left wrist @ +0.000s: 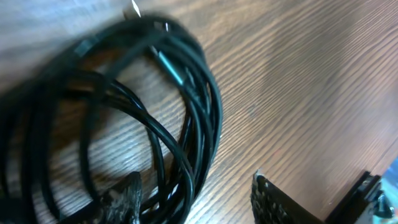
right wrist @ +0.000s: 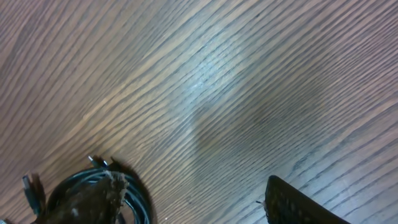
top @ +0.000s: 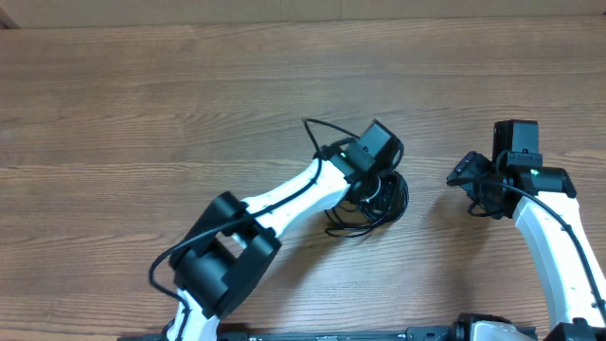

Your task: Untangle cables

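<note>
The cables (top: 352, 224) are thin black wires coiled in one bundle near the table's middle. My left gripper (top: 380, 186) hangs right over the bundle. In the left wrist view the coil (left wrist: 186, 93) fills the left side, with a silver-tipped plug (left wrist: 133, 9) at the top. The left gripper (left wrist: 196, 198) is open, and several strands of the coil's right edge lie between its fingers. My right gripper (top: 466, 178) is open and empty, to the right of the bundle. In the right wrist view the coil (right wrist: 134, 196) with small plug ends (right wrist: 96, 162) lies behind the left finger of the right gripper (right wrist: 193, 200).
The wooden table (top: 142, 114) stretches to the left and back. A thicker black cord (top: 317, 133) loops off the left arm beside the bundle. The left arm's base joint (top: 222, 256) sits at the front left.
</note>
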